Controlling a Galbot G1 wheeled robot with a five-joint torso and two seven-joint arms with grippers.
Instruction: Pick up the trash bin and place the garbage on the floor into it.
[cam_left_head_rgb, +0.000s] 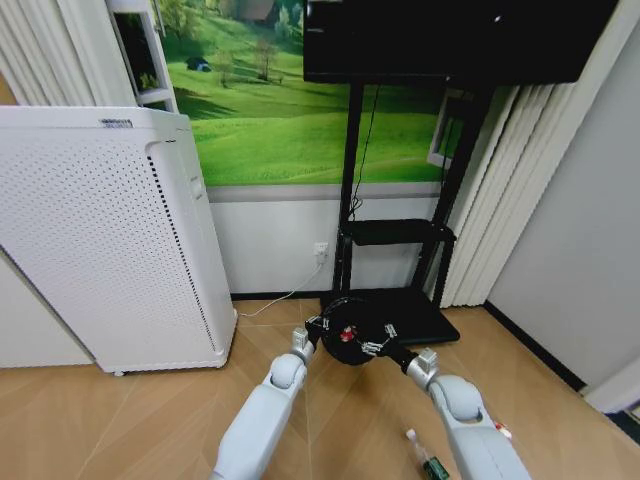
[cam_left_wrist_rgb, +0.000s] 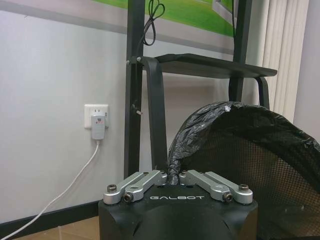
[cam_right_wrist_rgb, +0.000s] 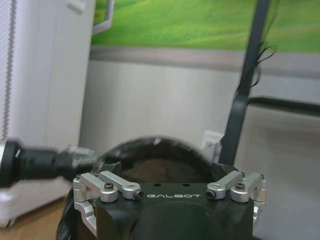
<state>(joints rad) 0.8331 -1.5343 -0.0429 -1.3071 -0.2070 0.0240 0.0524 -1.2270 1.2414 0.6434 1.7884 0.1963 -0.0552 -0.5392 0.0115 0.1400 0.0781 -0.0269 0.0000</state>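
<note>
The trash bin (cam_left_head_rgb: 350, 342), a small black mesh basket lined with a black bag, is held up in front of the TV stand. My left gripper (cam_left_head_rgb: 318, 326) is shut on its rim; in the left wrist view the fingers (cam_left_wrist_rgb: 172, 176) pinch the crinkled bag edge of the bin (cam_left_wrist_rgb: 250, 165). My right gripper (cam_left_head_rgb: 379, 345) stands open at the opposite rim, with its fingers spread over the bin (cam_right_wrist_rgb: 155, 162). A red scrap (cam_left_head_rgb: 347, 335) shows inside the bin. On the floor (cam_left_head_rgb: 360, 420) by my right arm lie a green bottle (cam_left_head_rgb: 428, 462) with a white cap and a red-and-white scrap (cam_left_head_rgb: 503, 432).
A tall white perforated appliance (cam_left_head_rgb: 100, 240) stands at the left. The black TV stand (cam_left_head_rgb: 400, 232) with its base plate is just behind the bin. A white cable runs from the wall socket (cam_left_head_rgb: 320, 250). White curtains (cam_left_head_rgb: 500, 200) hang at the right.
</note>
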